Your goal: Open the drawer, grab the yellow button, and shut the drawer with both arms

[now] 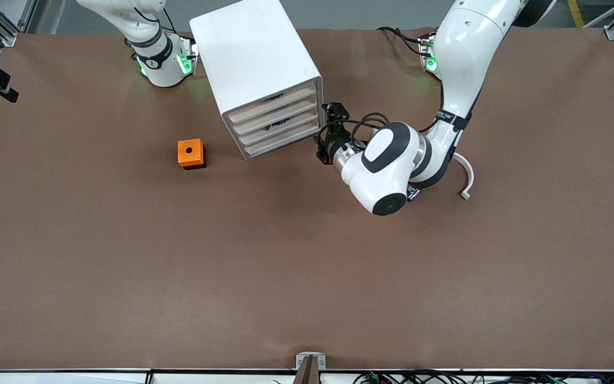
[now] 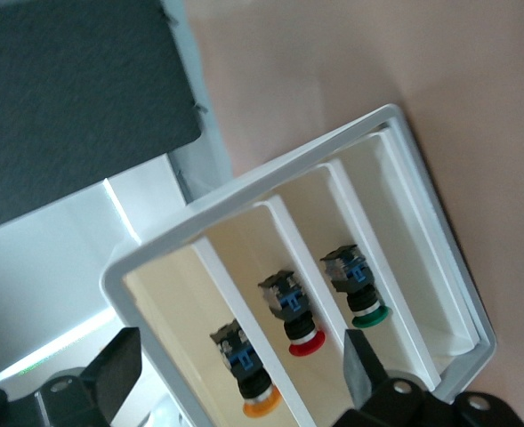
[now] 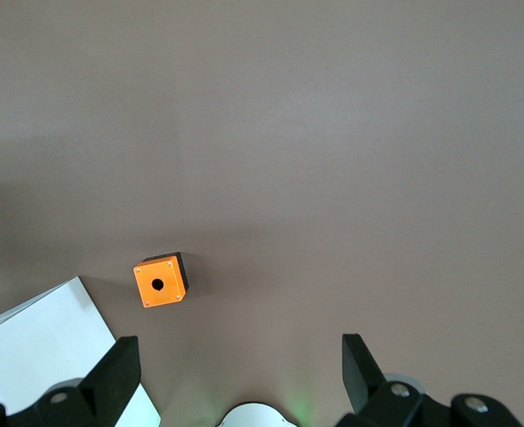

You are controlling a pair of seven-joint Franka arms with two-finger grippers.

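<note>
Probably the button (image 2: pixel 260 391), low centre in the left wrist view, is light and slippery; grasp its dark body. Both the left gripper (image 2: pixel 235 374) and the right gripper (image 3: pixel 235 378) stand released.

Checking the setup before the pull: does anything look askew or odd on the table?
The cabinet sits turned at an angle to the table edges. A curved white piece lies loose on the mat beside the left arm. The left gripper is open at the drawer fronts; the right gripper waits open above the orange cube.

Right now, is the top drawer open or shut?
Shut: the drawer front sits flush with the cabinet, not pulled out at all.
</note>
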